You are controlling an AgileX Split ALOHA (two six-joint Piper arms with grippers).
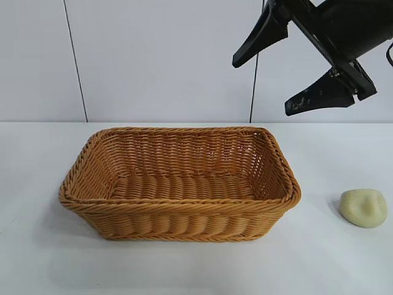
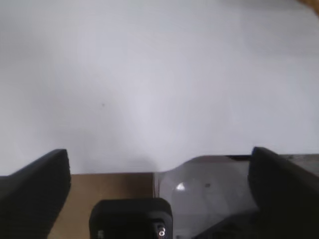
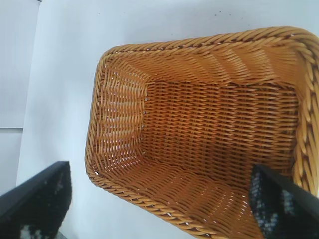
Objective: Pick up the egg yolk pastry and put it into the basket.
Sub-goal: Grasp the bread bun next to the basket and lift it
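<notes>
The egg yolk pastry (image 1: 363, 208), a small pale cream lump with a dented top, lies on the white table to the right of the basket. The orange-brown wicker basket (image 1: 178, 208) stands in the middle of the table with nothing in it. My right gripper (image 1: 261, 87) hangs open high above the basket's right end, nothing between its fingers; its wrist view looks down into the basket (image 3: 199, 40) past the right gripper (image 3: 159, 199). The pastry does not show in that view. My left gripper (image 2: 159, 164) is open over bare table, outside the exterior view.
The white table (image 1: 344, 264) runs wide on both sides of the basket. A white panelled wall (image 1: 153, 55) stands behind. In the left wrist view a brown surface (image 2: 109, 186) shows beyond the table's edge.
</notes>
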